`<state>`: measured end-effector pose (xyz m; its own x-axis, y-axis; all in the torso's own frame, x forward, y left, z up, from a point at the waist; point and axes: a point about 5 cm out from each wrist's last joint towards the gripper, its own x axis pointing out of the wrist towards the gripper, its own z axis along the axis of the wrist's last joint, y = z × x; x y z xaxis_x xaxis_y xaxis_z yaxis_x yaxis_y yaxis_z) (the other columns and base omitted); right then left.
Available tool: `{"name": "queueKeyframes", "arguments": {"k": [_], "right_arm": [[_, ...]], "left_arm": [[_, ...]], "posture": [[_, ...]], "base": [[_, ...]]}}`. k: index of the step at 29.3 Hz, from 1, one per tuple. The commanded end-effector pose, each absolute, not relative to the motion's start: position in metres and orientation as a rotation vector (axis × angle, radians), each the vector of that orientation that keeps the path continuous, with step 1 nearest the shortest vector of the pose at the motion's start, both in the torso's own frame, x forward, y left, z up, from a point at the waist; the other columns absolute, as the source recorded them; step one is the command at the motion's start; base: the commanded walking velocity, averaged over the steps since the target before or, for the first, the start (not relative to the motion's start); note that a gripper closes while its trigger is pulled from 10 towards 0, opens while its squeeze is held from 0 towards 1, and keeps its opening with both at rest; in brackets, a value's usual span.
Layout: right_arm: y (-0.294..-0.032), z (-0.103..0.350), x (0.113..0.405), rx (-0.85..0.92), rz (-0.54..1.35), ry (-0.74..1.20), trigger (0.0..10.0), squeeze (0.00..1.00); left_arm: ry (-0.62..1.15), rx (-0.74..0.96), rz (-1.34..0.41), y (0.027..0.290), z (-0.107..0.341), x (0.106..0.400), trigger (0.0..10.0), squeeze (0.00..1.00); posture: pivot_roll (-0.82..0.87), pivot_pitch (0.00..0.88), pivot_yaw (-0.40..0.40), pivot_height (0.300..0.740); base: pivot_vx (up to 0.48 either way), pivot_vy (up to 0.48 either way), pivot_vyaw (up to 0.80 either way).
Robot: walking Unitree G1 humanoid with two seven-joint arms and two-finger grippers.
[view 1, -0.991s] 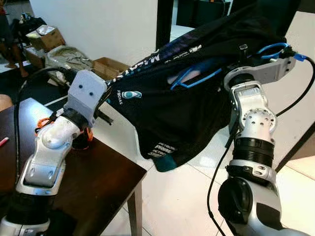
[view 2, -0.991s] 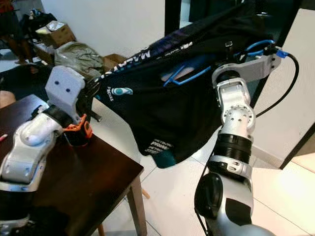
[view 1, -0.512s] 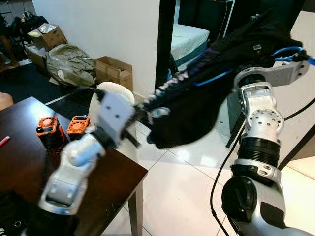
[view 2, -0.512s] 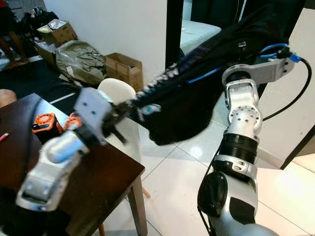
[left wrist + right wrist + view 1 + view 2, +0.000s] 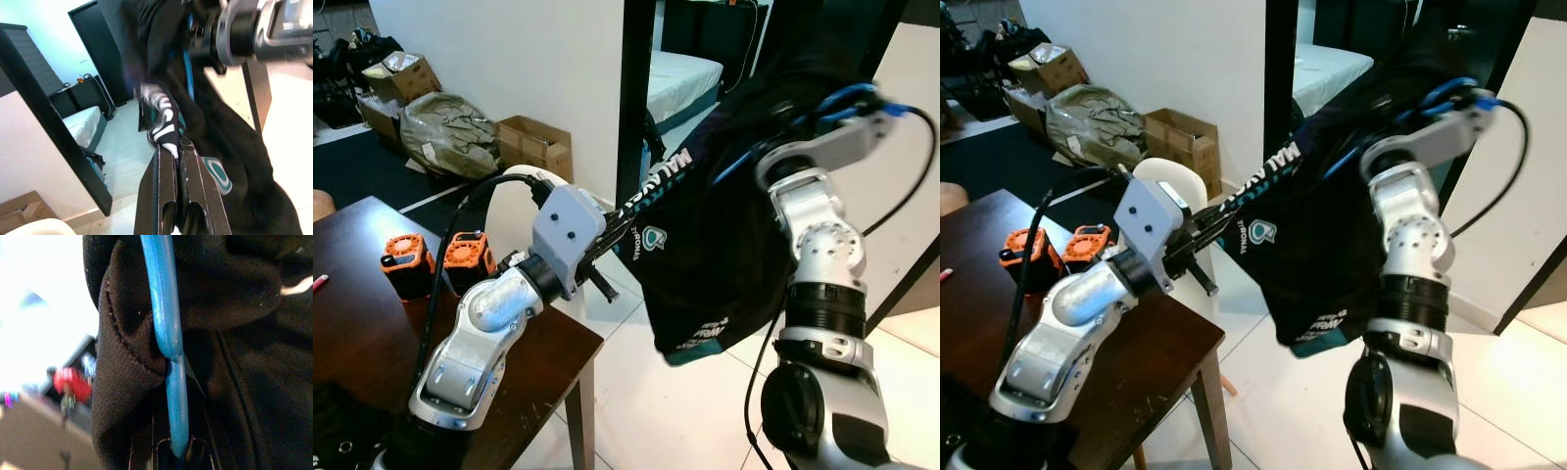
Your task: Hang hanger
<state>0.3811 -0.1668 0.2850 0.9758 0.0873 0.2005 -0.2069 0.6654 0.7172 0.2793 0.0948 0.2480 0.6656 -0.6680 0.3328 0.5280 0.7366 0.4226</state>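
Hanger (image 5: 168, 333), blue, sits inside the black shirt (image 5: 724, 255), held up right of the doorway (image 5: 636, 88) with the shirt draped off it above the floor. Right gripper (image 5: 176, 450) is clamped on the hanger's bar, though its fingers are mostly buried in cloth. Left gripper (image 5: 177, 152) is pinched tight on the shirt's printed edge, lower and left of the doorway, over the table (image 5: 538, 362) corner.
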Motion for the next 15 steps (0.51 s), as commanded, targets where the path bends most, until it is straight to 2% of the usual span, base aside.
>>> {"name": "queueKeyframes", "arguments": {"k": [1,7,13,15], "right_arm": [[-0.16,0.286,0.379,0.759,0.229,-0.123,10.0,0.0],[-0.163,0.285,0.378,0.71,0.233,-0.109,10.0,0.0],[-0.169,0.291,0.379,0.741,0.245,-0.125,10.0,0.0],[-0.18,0.299,0.379,0.747,0.248,-0.141,10.0,0.0]], "left_arm": [[-0.496,0.323,-0.652,0.102,0.252,0.282,4.8,0.0],[-0.484,0.349,-0.625,0.11,0.251,0.284,4.7,0.0],[-0.456,0.374,-0.636,0.111,0.244,0.283,4.9,0.0],[-0.372,0.448,-0.702,0.105,0.223,0.279,6.3,0.0]], "posture": [[0.0,0.0,-0.06,0.74],[0.0,0.0,-0.064,0.74],[0.01,0.0,-0.066,0.74],[0.01,0.0,-0.068,0.74]], "base": [[0.0,0.0,0.0],[0.0,0.0,0.0],[0.0,0.0,0.0],[0.0,0.0,0.0]]}}
